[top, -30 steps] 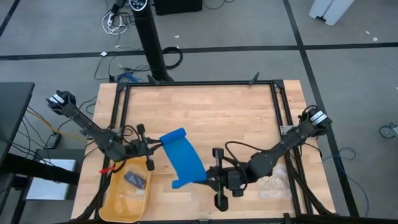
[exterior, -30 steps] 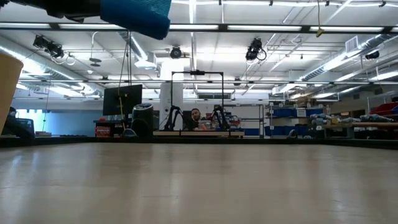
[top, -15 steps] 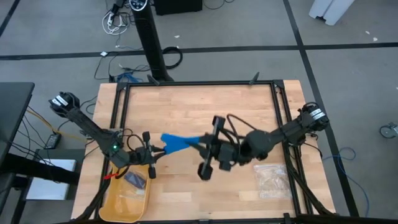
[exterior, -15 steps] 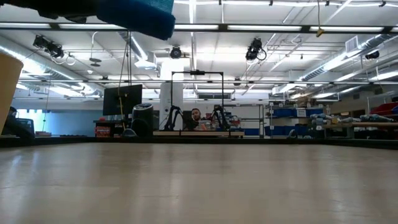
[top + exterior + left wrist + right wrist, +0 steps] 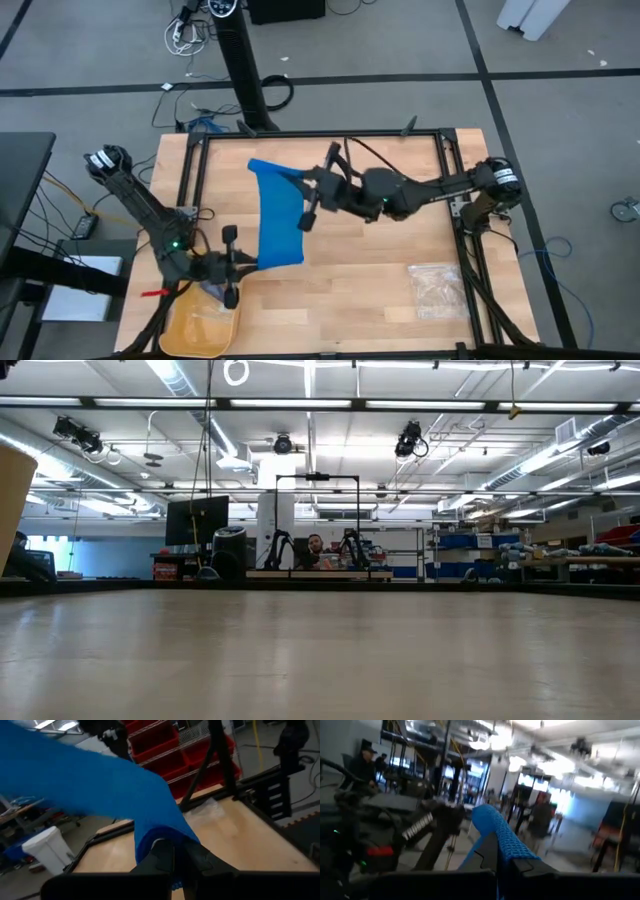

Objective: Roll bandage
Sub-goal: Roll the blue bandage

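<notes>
Gripping the near end of the bandage (image 5: 277, 212), the left gripper (image 5: 243, 264) sits at the front-left of the table (image 5: 390, 255), just beyond the yellow tray (image 5: 200, 328) at the front-left corner. Its jaws are closed down to the thickness of the cloth, and in the left wrist view the blue fabric (image 5: 100, 790) bunches between the dark fingers (image 5: 165, 857) and rises away from them. From there the bandage runs as a broad flat band, lifted off the wood, back toward the table's far side. A clear plastic bag (image 5: 436, 288) lies flat on the front-right of the table, well apart from both arms. Farther back, the right gripper (image 5: 305, 182) reaches in from the right side and pinches the band's far end, jaws nearly shut on it; the right wrist view shows the netted blue edge (image 5: 497, 837) pinned between its fingers (image 5: 487, 855), though that view is blurred, so how much cloth is caught is unclear. The low view shows bare tabletop and, across the room, a person (image 5: 315, 549) at a bench.
</notes>
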